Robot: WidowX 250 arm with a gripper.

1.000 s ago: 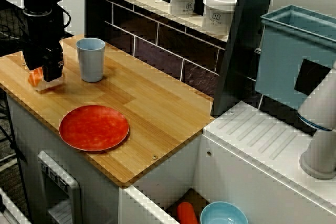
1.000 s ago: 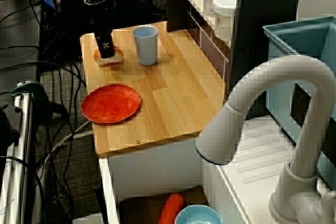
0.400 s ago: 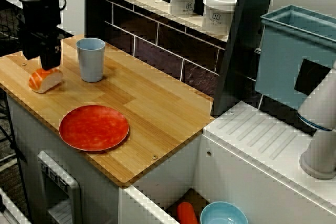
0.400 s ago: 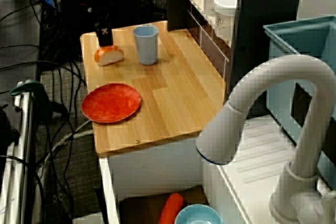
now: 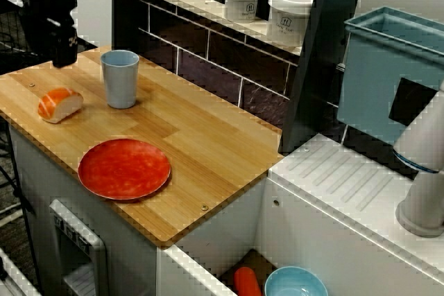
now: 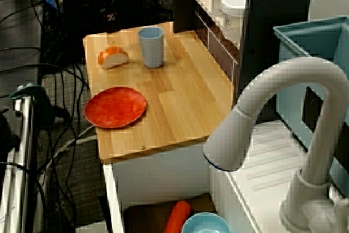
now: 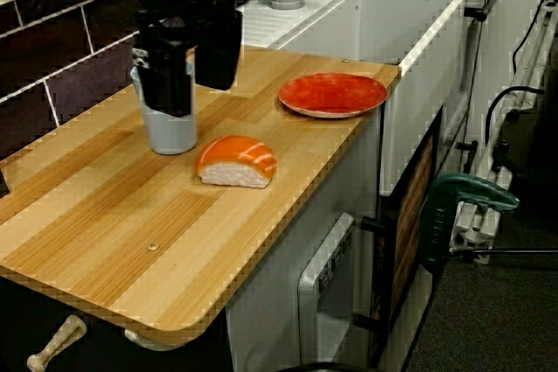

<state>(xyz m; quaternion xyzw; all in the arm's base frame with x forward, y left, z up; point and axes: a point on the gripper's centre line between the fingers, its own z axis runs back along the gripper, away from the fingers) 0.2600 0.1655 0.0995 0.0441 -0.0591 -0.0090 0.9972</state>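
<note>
Down in the sink point(image 5: 223, 235), carrot point(image 5: 245, 282) beside blue bowl point(image 5: 295, 283); hand point(image 7: 193, 93) near sushi point(image 7: 235, 161).

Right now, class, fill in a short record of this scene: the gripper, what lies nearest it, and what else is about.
gripper: gripper open, holding nothing, raised above the counter
nearest: sushi, lying on the counter, not touched
beside it: blue cup, upright
nearer the edge: red plate
shelf: two white jars
sink: blue bowl
</note>
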